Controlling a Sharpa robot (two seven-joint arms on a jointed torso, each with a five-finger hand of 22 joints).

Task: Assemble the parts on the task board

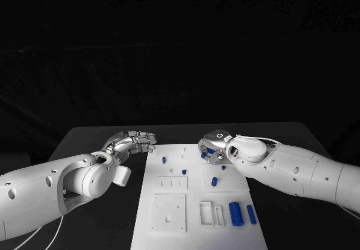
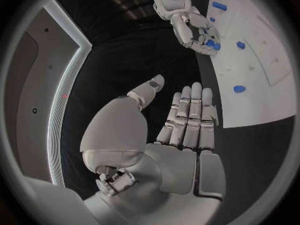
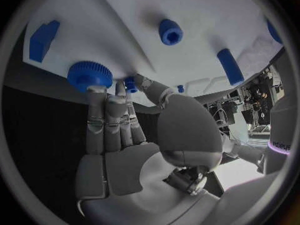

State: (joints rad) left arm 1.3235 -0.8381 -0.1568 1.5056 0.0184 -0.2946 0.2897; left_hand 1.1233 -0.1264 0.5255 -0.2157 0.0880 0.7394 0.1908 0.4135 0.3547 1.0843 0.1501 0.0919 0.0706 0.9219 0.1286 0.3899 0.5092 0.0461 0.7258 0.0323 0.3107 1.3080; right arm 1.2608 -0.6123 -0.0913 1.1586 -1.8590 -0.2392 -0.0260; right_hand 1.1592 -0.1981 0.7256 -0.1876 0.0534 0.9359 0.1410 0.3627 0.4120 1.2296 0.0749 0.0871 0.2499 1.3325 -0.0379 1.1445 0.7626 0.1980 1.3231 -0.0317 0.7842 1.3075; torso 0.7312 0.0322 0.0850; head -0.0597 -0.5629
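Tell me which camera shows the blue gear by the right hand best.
The right wrist view: the blue gear is large there, teeth visible, at the right hand's fingers. The head view gives only blue bits under that hand. The left wrist view shows a blue piece in its fingers, far off.

We see a black surface (image 1: 98, 136) running back into the dark, and on its middle lies the white task board (image 1: 196, 233), long and narrow, reaching from the near edge toward the far one. The board lies flat, with bare black showing on either side of it.
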